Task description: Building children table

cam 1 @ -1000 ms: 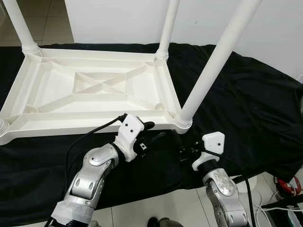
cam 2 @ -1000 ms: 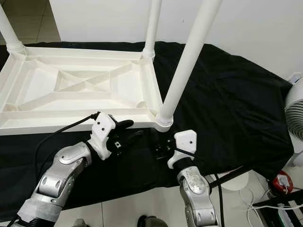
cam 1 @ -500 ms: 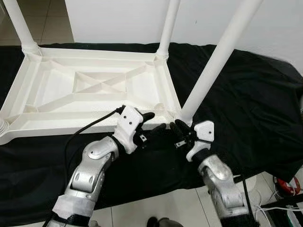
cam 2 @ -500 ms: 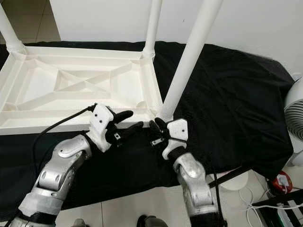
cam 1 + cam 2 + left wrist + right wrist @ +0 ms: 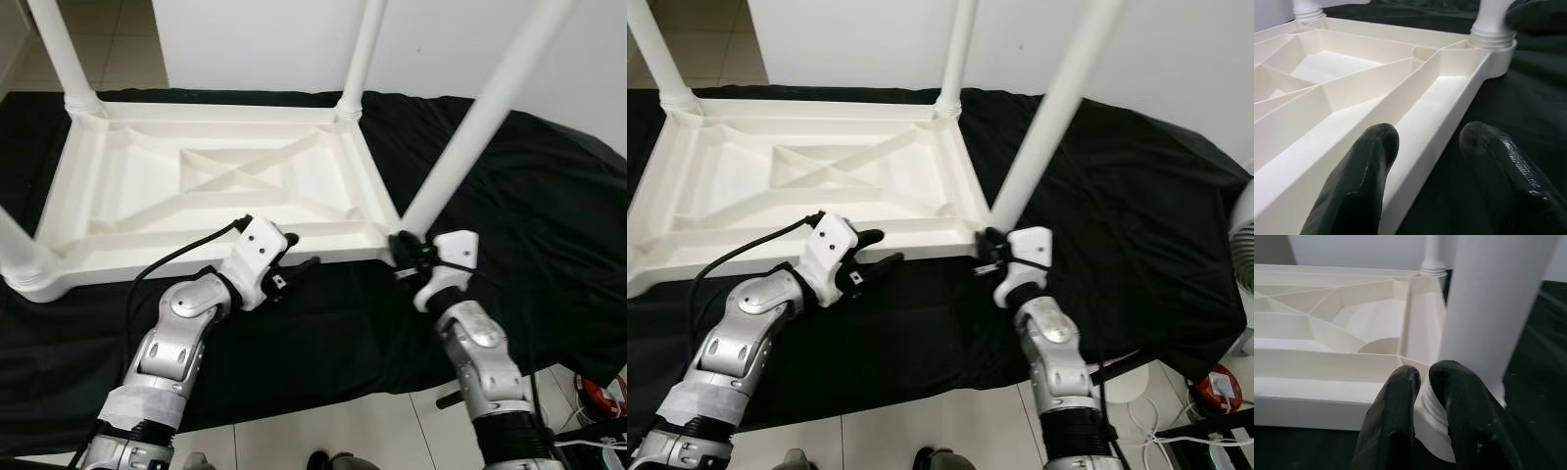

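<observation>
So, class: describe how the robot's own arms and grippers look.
Both arms are silver, jointed metal. Each wrist carries a white housing. The left gripper and right gripper have long, glossy black, round-tipped fingers. A black cable loops to the left wrist.

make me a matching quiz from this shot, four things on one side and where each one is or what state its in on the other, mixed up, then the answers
Column one:
1. left gripper
2. right gripper
3. table top
4. black cloth

Column two:
A. spread under everything, covering the work surface
B. jaws open, astride the near rim of the table top
C. lying upside down with its legs pointing up
D. at the base of the near right leg, where it meets the corner socket

Pairs: 1-B, 2-D, 3-C, 4-A
</observation>
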